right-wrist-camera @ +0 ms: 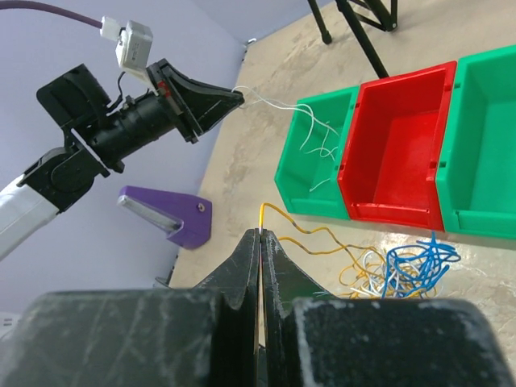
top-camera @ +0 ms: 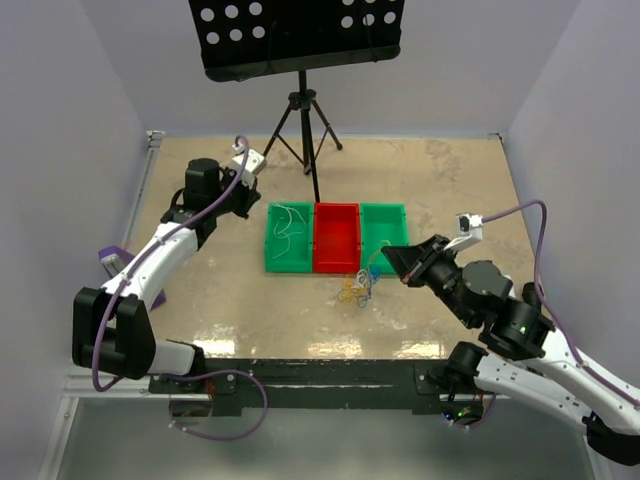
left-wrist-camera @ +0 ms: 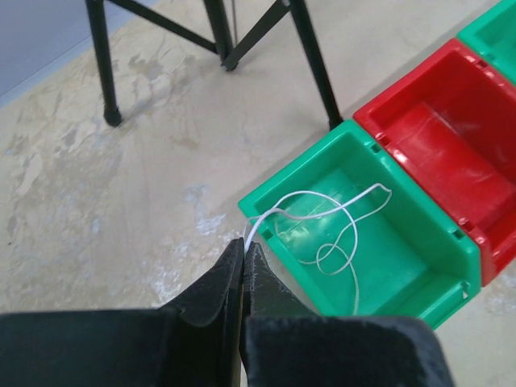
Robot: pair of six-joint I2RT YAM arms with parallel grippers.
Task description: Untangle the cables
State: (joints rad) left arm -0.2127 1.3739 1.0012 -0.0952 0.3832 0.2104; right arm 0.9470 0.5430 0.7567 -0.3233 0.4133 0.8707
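The clump of cables [top-camera: 357, 288] sits on the table [top-camera: 200, 310] just in front of the red bin [top-camera: 336, 238], mostly blue and white loops with some yellow-orange mixed in. One yellow-orange strand [right-wrist-camera: 284, 218] runs out of the clump toward the right arm, and the right gripper [right-wrist-camera: 260, 238] has its jaws pinched tight on the end of it. My guess is it's meant to draw that one wire free of the mess while the rest stays put. A white strand [left-wrist-camera: 276, 210] is already apart from the pile: most of it lies coiled inside the left green bin [left-wrist-camera: 294, 165], and its near end goes over the rim into the left gripper [left-wrist-camera: 244, 246], which is clamped on it just outside the bin. It looks like a sort-by-colour setup, with the white one dangled over its bin so letting go drops it in. The red bin and the far green bin [top-camera: 383, 232] look empty from here. Next up is probably opening the left claw, then pulling yellow slowly, since the blue loops look snarled enough to drag along. A tripod stand [top-camera: 305, 120] is behind the bins, well clear of both arms.
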